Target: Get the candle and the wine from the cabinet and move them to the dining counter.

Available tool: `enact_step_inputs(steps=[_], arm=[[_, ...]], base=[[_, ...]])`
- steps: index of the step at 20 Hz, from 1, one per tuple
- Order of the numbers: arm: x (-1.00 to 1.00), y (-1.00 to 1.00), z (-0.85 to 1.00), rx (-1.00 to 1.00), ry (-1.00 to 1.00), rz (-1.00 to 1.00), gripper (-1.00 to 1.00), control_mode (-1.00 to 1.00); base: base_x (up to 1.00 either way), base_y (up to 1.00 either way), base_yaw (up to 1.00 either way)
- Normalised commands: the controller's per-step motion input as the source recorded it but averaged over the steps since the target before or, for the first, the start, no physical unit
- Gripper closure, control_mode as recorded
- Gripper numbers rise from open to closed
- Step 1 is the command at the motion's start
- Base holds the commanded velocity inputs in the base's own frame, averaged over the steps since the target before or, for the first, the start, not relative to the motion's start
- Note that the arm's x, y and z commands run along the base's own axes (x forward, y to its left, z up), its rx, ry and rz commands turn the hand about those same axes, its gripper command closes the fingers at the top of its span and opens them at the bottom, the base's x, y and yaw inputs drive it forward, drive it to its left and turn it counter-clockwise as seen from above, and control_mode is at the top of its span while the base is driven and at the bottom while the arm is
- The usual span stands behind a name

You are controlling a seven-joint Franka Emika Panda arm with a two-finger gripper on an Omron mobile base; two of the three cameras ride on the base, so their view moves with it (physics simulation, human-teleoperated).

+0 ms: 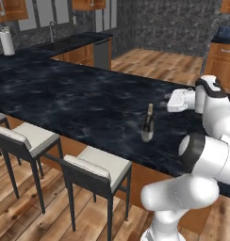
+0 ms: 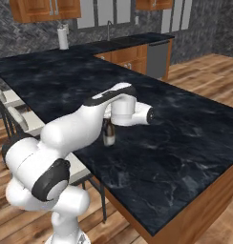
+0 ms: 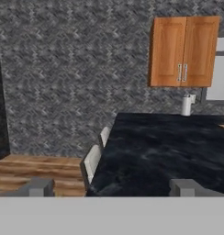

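The wine [image 1: 148, 124], a slim dark bottle with a pale label, stands upright and free on the black marble dining counter [image 1: 65, 94] near its front edge. My arm partly covers the wine [image 2: 108, 135] in the right base view. My gripper [image 1: 169, 102] hovers over the counter just right of the bottle and above it, apart from it. In the hand view the gripper [image 3: 113, 188] is open, its two tips far apart with nothing between them. It looks along the counter [image 3: 169, 147] toward the brown cabinet [image 3: 185, 53], whose doors are shut. The candle is out of view.
Cream-seated stools [image 1: 29, 136] [image 1: 98, 164] line the counter's front edge. A paper towel roll [image 1: 6, 41] [image 3: 186, 105] stands at the counter's far end. A worktop with a faucet [image 1: 51, 30] and a dishwasher [image 1: 102, 52] lies behind, with wood floor beyond.
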Motion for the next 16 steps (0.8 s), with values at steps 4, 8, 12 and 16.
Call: enact_step_inputs(steps=[4,8,12,16], arm=[[-0.81,-0.07,0.69,0.04,0.0,0.0,-1.0,-1.0],[-0.85,-0.01,0.67,0.05,0.0,-0.06,-1.0,-1.0],[-0.74,0.0,0.7,0.04,0.02,-0.14,-1.0,-1.0],[-0.7,0.01,0.55,0.04,0.12,-0.24,-1.0,-1.0]], base=[[0.0,0.0,0.0],[0.0,0.0,0.0],[0.0,0.0,0.0],[0.0,0.0,0.0]])
